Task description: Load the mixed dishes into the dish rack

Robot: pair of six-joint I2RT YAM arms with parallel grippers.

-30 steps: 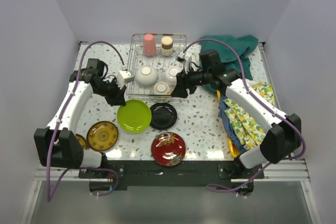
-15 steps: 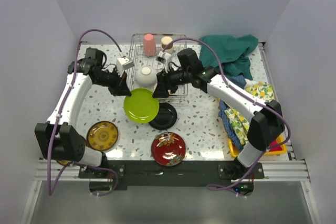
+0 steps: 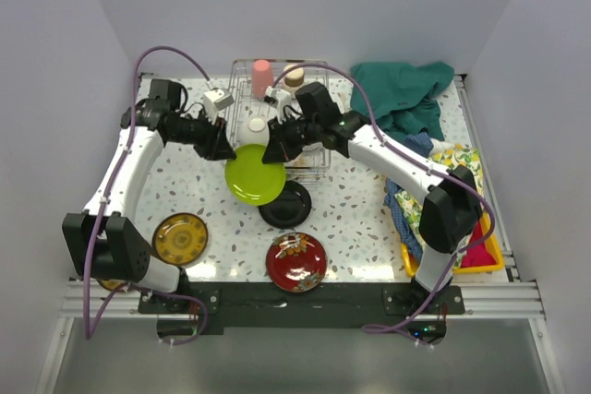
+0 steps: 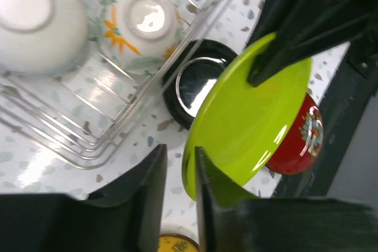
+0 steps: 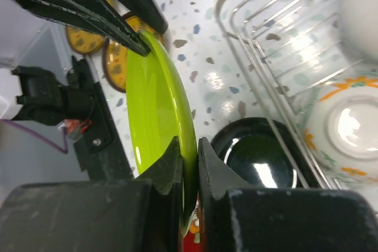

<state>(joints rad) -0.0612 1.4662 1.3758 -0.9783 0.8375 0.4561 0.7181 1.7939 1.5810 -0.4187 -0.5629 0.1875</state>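
Lime-green plate tilted on edge, held clear of desk, just beside near side of dish rack at far-edge centre. Right gripper jaws clamped on rim; left gripper jaws opening around opposite rim

Plate held before dish rack; bowls inside.
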